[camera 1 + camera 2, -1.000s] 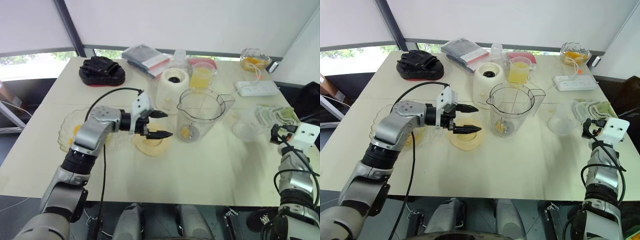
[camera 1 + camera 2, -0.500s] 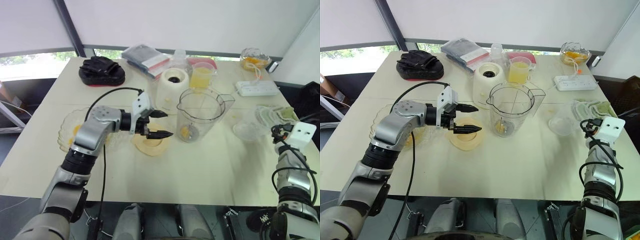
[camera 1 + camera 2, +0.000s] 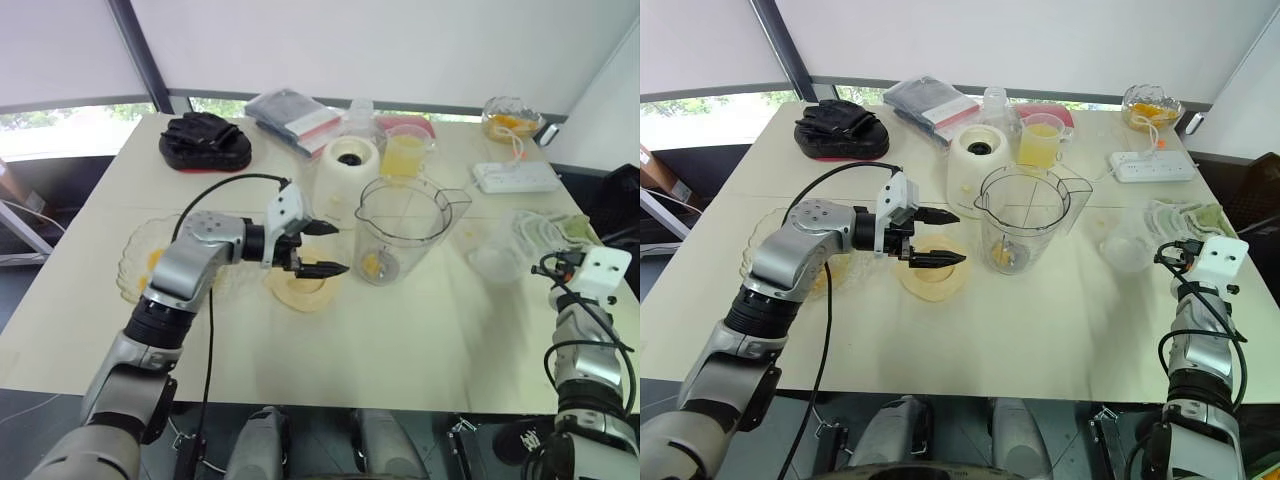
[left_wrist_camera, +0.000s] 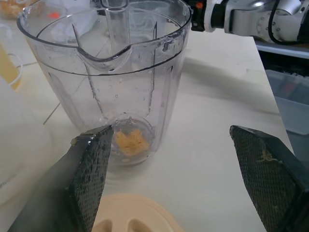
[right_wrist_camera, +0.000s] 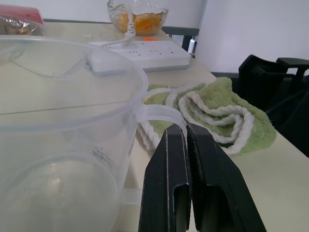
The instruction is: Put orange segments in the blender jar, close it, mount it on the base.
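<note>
Gaping left pincer (image 3: 340, 249), one jar (image 3: 405, 235), one lid (image 3: 300, 290)

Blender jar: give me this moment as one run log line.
left gripper open over lid | jar uncapped, orange segments inside, off base | right gripper shut by clear cup

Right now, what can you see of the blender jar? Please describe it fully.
The blender jar is clear plastic with a pour spout and inner ribs. It stands upright on the table with its lid off, beside the cream base. A few orange pieces lie at its bottom. The open left gripper is close beside it, not touching.
</note>
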